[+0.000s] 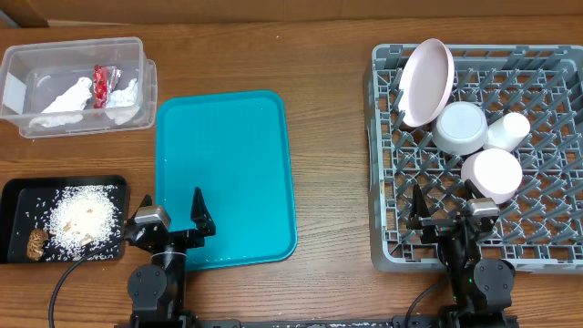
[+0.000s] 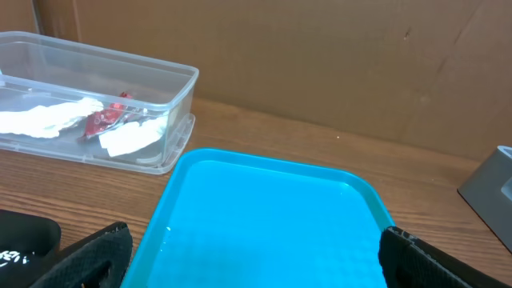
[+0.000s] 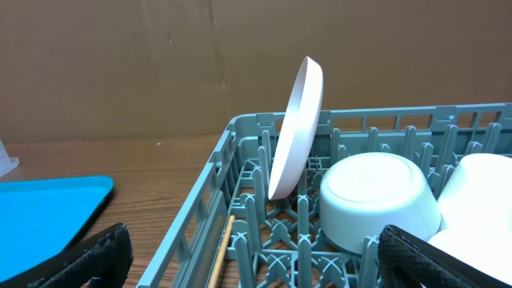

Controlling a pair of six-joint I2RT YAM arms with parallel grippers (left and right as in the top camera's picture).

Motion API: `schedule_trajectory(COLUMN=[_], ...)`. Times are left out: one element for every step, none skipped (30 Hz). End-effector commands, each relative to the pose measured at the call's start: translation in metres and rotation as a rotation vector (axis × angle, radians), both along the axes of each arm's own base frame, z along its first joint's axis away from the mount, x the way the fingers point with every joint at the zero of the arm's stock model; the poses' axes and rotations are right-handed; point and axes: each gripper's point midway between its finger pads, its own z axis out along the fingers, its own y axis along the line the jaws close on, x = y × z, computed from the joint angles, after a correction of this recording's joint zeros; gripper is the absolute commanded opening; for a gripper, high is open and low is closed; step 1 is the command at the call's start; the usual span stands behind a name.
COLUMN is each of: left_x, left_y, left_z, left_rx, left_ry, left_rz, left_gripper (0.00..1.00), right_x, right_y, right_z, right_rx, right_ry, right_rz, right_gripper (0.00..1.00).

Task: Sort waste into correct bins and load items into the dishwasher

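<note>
Here we are with the counter (image 1: 328, 55) looking sorted, and we read this as the finish or very close to it. Far left, the clear tub (image 1: 18, 73) holds the crumpled napkin (image 1: 68, 96) and the red wrapper (image 1: 102, 82), dry rubbish kept together. Near left, the black tray (image 1: 18, 196) takes the food scraps: the rice crumbs (image 1: 86, 214) in a heap and the brown lump (image 1: 37, 242) at its near left corner. Over on the right, the dish rack (image 1: 547, 82) is loaded. The plate (image 1: 426, 82) stands on edge between the pegs at the far left corner, which props it up. The grey bowl (image 1: 460, 128) sits just beside it, the cup (image 1: 507, 130) lies to that bowl's right, and the small white bowl (image 1: 492, 173) is turned bottom-up nearer us. A thin pale stick shows low in the rack from the right wrist, possibly a chopstick, though we can't be sure. The teal serving tray (image 1: 223, 173) in the middle carries nothing. Both arms are tucked low at the near edge, pointing away from us. The left claw (image 1: 171, 219) hangs over the teal tray's left rim and the right claw (image 1: 448, 217) over the rack's near part, each with jaws spread wide and nothing between them. To us that looks like a rest pose.
</note>
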Motion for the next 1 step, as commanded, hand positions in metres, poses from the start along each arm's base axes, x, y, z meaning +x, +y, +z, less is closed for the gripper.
schedule_trajectory(left_x=[-0.0003], left_y=[0.0012], left_z=[0.0015], left_rx=[0.024], left_ry=[-0.009], left_rz=[0.005], left_gripper=[1.0], right_x=[0.0004], right_y=[-0.0009], right_z=[-0.0025], right_rx=[-0.003], right_ry=[0.0], right_rz=[-0.003], right_gripper=[1.0])
